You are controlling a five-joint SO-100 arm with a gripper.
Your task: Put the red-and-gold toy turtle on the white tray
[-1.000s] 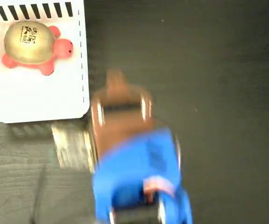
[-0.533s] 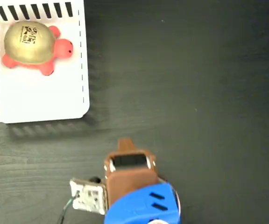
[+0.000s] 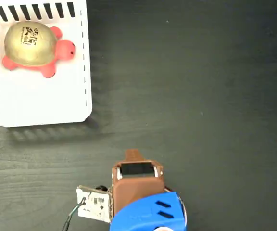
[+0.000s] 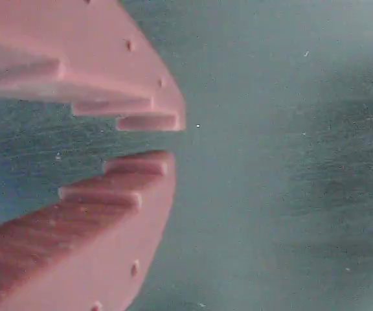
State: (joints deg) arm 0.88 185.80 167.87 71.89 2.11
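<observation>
Withdrawing further toward the bottom edge of the fixed view: brown-and-blue arm, now lower and sharper than half a second ago, and well clear of the spot beside the tray corner occupied a second ago. Carrying nothing away.

Resting unmoved across all three fixed frames: small squishy red-and-gold toy turtle (image 3: 34, 48), gold domed shell up with its dark printed mark showing, red head pointing right. Lying in the upper part of the flat white rectangular tray (image 3: 42, 103) with rounded corners and black diagonal stripes along its top and left edges; fully inside the rim, near the striped corner.

Judging the placement complete; retreating of the arm reading as a return to rest, with nothing left to correct.

Showing in the fixed view only: turtle, tray, wide gap of dark wood-grain desk (image 3: 201, 96) between tray and arm, and a small circuit board with wires (image 3: 94, 208) at the arm's left side. Jaws themselves hiding under the brown housing there.

Showing in the wrist view only: gripper (image 4: 173, 139), two pinkish ridged jaws standing slightly parted, a narrow gap between the tips, pinching nothing, bare desk beyond. Neither turtle nor tray identifiable there; a white sliver at the lower right edge too small to name.
</observation>
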